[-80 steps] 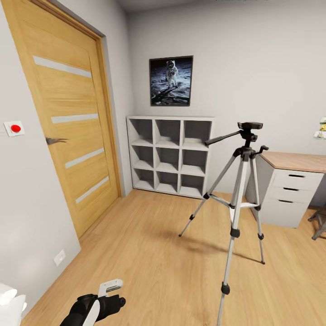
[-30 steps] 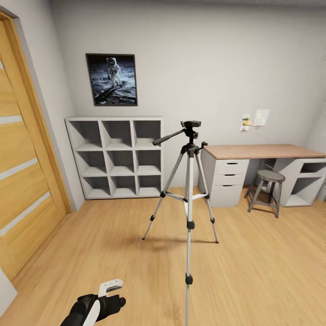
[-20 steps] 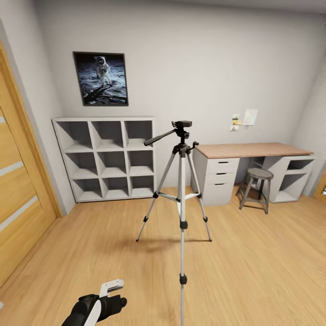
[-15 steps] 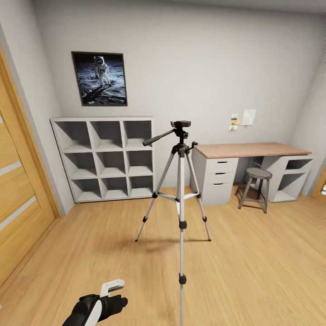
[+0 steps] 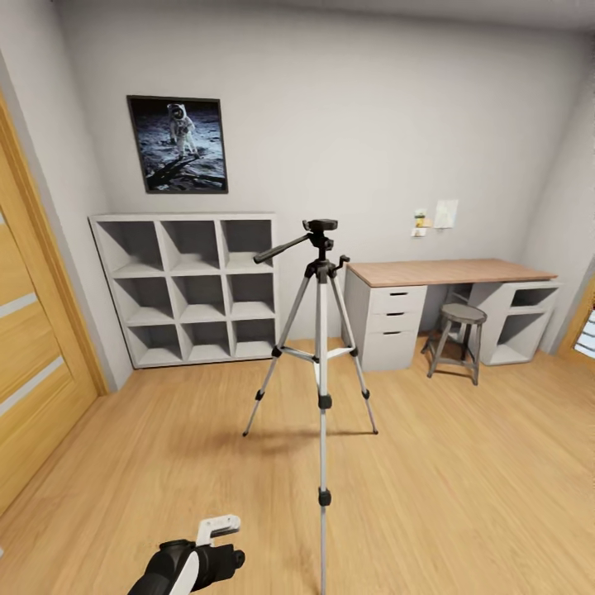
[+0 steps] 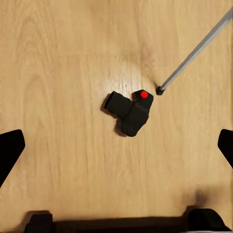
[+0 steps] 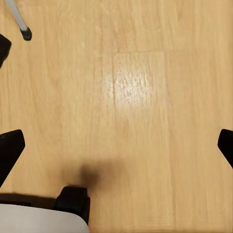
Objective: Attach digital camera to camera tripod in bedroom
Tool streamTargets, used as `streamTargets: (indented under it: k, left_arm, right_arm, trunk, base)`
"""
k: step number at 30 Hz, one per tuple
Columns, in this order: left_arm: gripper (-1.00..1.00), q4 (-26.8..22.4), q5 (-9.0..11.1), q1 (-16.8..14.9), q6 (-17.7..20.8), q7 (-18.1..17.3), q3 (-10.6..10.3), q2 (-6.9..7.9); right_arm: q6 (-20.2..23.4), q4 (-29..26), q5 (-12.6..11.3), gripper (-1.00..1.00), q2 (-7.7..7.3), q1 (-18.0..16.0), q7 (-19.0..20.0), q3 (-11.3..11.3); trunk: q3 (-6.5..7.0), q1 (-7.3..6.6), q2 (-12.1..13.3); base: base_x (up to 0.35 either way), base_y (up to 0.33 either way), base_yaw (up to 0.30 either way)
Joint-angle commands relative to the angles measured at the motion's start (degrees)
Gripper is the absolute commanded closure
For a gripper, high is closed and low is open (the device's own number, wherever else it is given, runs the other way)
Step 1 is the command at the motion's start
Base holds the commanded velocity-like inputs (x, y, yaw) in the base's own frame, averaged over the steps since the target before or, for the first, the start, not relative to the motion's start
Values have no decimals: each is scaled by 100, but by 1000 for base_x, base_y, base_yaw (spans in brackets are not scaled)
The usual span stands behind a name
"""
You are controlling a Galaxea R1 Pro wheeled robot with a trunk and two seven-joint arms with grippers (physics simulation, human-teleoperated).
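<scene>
At centre frame of the left wrist view, the digital camera [image 6: 129, 111] is seen lying on the wood floor [image 6: 58, 73], just beside a foot of the camera tripod [image 5: 321, 330]. It is judged light, rigid and best gripped across its body. Both grippers' jaws are spread apart, empty. Compared with earlier, the head view is shifted rightward.

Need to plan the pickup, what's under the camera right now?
The camera lies on bare wood floor, beside a tripod foot. Its underside is hidden.
</scene>
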Motion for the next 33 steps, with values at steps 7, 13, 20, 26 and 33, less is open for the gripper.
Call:
streamTargets:
  k: [7, 13, 20, 26, 33]
  left_arm:
    - [-100, 46, 46, -53, 49, 338, -131, -27]
    - [-100, 55, 137, -88, 55, 983, -209, -179]
    - [-100, 32, 638, -98, 124, 1541, -346, -322]
    - [-100, 66, 743, -103, 177, 1660, -673, -340]
    - [-100, 154, 859, -130, 243, 1699, -1041, -354]
  right_arm:
    - [39, -12, 14, -100, 1, -1, 31, -22]
    - [38, -12, 19, -100, 1, -1, 31, -23]
    - [34, -12, 22, -100, 1, -1, 31, -16]
    - [36, -12, 22, -100, 1, -1, 31, -15]
    - [37, -12, 17, -100, 1, -1, 31, -18]
  trunk:
    - [-6, -1, -3]
    - [-6, -1, -3]
    - [-78, 87, -164]
    - [-186, 219, -404]
    - [-311, 373, -685]
  base:
    - [-11, -5, -15]
    - [-2, -1, -3]
    - [0, 0, 0]
    - [0, 0, 0]
    - [0, 0, -69]
